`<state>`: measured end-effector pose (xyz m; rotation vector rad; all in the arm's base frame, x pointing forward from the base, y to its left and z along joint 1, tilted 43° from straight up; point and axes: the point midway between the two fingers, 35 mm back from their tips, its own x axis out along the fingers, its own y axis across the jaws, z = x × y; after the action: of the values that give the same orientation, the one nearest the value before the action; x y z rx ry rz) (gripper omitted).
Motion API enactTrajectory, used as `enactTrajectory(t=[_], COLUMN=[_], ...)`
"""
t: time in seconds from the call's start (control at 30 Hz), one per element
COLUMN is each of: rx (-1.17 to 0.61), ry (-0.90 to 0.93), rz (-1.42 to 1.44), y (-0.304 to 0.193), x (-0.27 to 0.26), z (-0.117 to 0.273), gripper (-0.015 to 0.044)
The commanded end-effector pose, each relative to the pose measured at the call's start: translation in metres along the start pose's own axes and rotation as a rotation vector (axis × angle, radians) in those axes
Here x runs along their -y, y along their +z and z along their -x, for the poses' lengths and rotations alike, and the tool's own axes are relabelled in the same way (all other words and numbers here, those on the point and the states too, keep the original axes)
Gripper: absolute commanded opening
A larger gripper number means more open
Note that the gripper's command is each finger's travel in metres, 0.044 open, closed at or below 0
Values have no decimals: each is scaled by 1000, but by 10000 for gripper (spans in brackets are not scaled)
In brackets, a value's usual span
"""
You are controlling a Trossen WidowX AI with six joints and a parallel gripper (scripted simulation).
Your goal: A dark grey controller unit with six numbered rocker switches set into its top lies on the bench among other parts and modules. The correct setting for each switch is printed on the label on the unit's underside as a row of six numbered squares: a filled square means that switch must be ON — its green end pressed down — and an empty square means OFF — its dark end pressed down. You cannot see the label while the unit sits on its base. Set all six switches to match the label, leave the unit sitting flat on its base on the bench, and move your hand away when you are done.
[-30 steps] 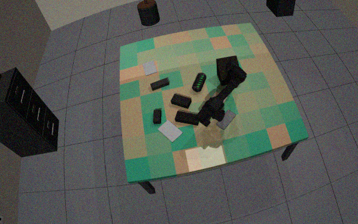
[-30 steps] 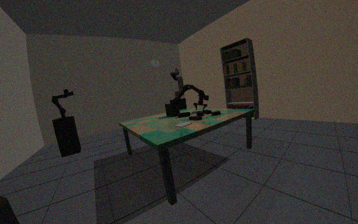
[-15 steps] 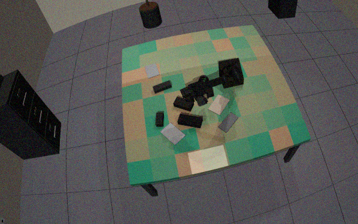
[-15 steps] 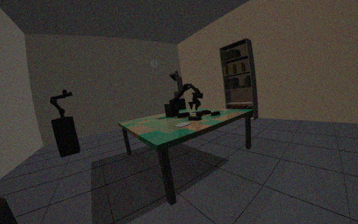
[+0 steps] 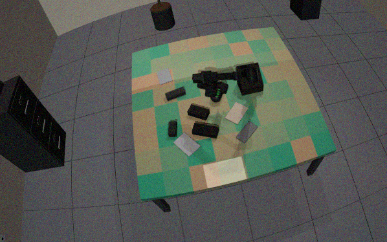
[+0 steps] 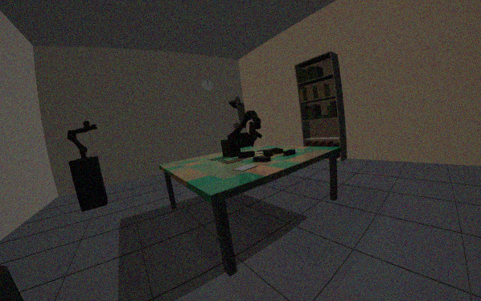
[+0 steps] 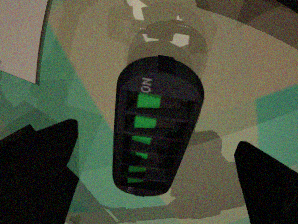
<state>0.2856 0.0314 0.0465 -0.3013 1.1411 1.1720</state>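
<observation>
The dark grey controller unit (image 5: pixel 219 95) (image 7: pixel 167 135) sits on its base on the patchwork bench top. In the top view the arm partly covers it. In the wrist view it stands nearly upright in the picture, with "ON" printed near its top end and a column of green switch ends down its left half. The green patches differ in size; which ends are pressed down is not clear. My gripper (image 7: pixel 160 139) is open and empty above the unit, with one finger to each side of it in the wrist view. The underside label is hidden.
Several dark modules lie left of and in front of the arm, among them two blocks (image 5: pixel 199 111) (image 5: pixel 205 129), a bar (image 5: pixel 175 94) and a small block (image 5: pixel 173 128). Flat plates lie at a pale pink one (image 5: pixel 236 112), a grey one (image 5: pixel 246 132) and a light one (image 5: pixel 187 144).
</observation>
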Motion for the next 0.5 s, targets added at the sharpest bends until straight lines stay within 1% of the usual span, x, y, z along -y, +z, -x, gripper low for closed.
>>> enactTrajectory(t=[0.0, 0.47], rx=[-4, -4], ry=[2, 2], rz=[-20, -21], y=[-4, 1], x=[0, 2], z=[-3, -26], gripper=[440, 440])
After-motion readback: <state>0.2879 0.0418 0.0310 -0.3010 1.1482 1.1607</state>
